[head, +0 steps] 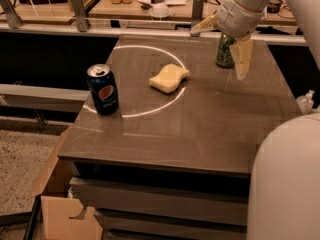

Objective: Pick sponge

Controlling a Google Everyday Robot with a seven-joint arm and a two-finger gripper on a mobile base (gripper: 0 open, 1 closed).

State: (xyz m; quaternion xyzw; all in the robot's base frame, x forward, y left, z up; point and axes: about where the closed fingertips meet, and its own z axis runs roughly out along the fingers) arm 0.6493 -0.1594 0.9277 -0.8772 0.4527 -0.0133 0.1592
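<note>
The sponge (170, 78) is a pale yellow foam block with wavy sides. It lies flat on the brown table (200, 129), near the middle of its far half, on a bright ring of light. My gripper (222, 43) hangs above the table's far right part, to the right of the sponge and well apart from it. Its two cream-yellow fingers (242, 56) are spread wide, one pointing down and one out to the left. It is open and holds nothing.
A blue Pepsi can (103, 89) stands upright at the table's left edge. A green can (225, 51) stands at the far right, partly behind the gripper. A cluttered bench (150, 4) runs behind the table. Cardboard boxes (55, 214) sit on the floor at lower left.
</note>
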